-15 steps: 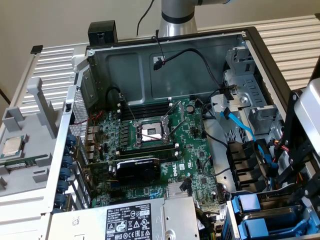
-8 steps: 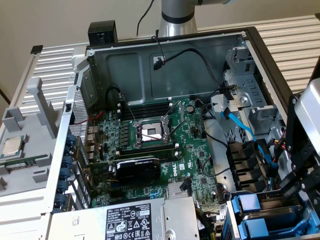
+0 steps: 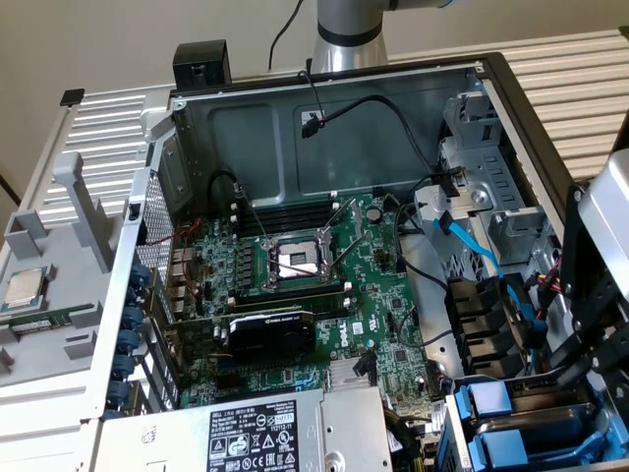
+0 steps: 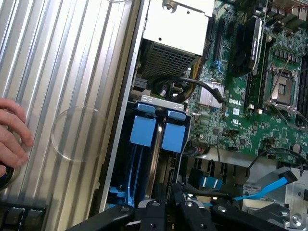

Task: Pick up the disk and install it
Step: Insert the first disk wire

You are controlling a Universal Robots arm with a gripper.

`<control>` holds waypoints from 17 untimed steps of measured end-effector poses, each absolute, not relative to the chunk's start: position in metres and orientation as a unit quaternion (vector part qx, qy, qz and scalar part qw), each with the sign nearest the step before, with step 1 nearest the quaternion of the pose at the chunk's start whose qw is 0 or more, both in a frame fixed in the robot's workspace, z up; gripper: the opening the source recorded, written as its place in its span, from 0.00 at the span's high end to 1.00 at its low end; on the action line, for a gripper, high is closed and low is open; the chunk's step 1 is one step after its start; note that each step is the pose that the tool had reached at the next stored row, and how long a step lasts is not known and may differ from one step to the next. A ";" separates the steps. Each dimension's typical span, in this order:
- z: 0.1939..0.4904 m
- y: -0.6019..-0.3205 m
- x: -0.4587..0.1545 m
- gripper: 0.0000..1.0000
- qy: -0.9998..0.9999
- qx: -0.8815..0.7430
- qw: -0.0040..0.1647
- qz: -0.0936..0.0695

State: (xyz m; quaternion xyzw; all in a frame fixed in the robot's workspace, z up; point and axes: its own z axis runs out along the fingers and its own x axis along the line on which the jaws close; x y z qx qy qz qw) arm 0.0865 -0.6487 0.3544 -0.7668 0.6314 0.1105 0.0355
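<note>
The blue-framed, silver-grey rectangular disk [image 4: 144,132] is seated in the metal drive bay [image 4: 161,102]. Close over it, the black gripper [image 4: 171,196] is held with fingers pressed together.

Ribbed metal panel [image 4: 72,57] w/ satin sheen, blue plastic frames [image 4: 144,130] (smooth, glossy), matt grey sheet-metal case [image 3: 324,128].

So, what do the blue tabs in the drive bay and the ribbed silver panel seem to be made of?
The blue rectangular tabs look like matte moulded plastic: even colour, rounded edges. The ribbed silver panel is probably aluminium: metallic sheen along ridges.
</note>
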 end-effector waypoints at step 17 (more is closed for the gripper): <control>0.368 -0.624 0.078 0.84 0.637 -0.767 -0.017 0.067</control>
